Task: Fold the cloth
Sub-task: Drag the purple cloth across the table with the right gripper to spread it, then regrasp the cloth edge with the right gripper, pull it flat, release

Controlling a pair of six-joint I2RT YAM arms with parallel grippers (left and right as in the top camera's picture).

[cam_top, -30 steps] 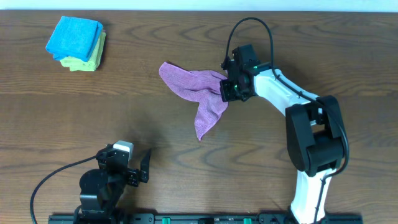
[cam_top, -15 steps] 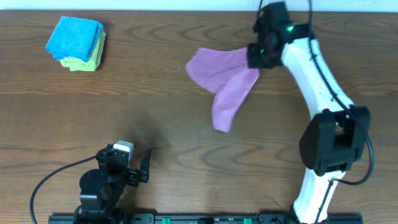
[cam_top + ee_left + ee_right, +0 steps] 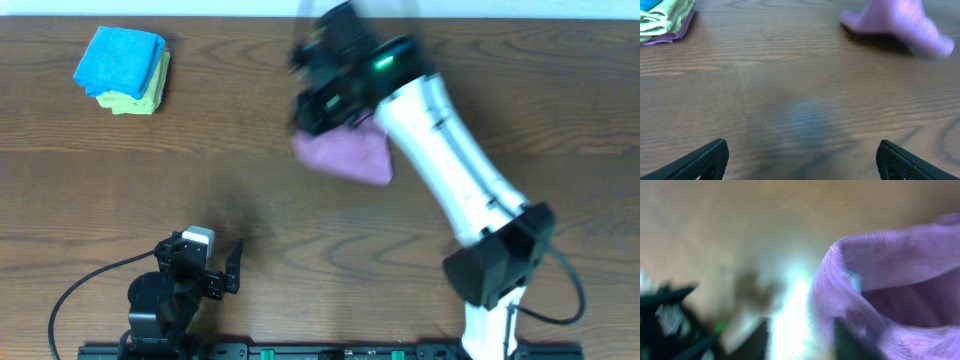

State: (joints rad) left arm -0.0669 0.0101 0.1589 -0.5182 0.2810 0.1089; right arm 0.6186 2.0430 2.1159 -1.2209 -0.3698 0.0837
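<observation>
text: none readable | labels: none | numbers: none

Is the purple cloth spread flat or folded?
Not spread flat: the purple cloth hangs in loose folds by the right gripper. Whether the fold is neat, cannot tell: motion blur.

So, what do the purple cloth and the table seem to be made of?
The cloth: soft matte fabric, probably microfibre or a fine knit; it shows fine ribbed rows and slumps limply. The table: dark brown wood or wood-look laminate, which one I cannot tell; long grain lines, faint sheen.
</observation>
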